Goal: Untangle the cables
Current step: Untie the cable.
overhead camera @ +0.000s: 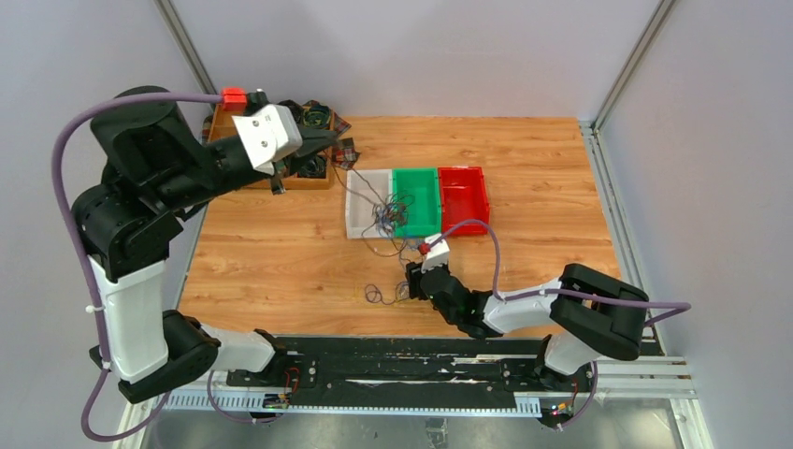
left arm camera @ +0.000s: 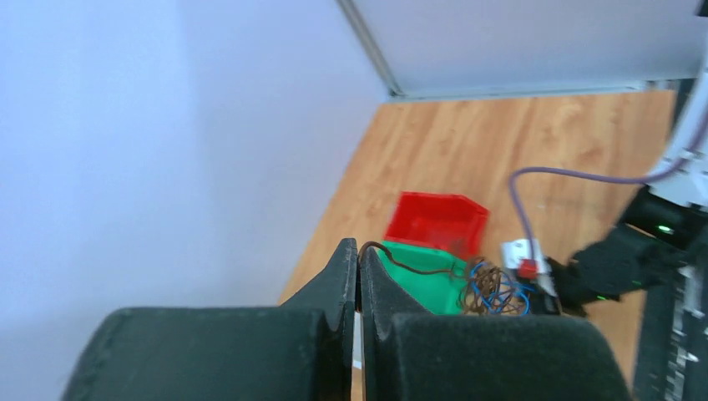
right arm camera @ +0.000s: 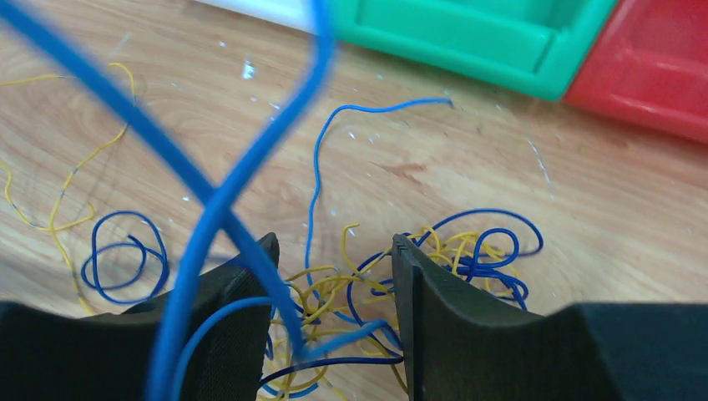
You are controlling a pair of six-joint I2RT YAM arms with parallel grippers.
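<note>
Blue cable (right arm camera: 209,200) crosses the gaping right claw (right arm camera: 334,246); left claw (left arm camera: 358,251) pinches brown cable (left arm camera: 413,268) running to bins (left arm camera: 434,221).

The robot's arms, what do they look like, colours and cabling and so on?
Both the left arm and right arm mix chunky black joints with white link shells. A lilac hose loops along each, ending in a red plug by a white wrist block. The fingers are matte black, blunt wedges.
</note>
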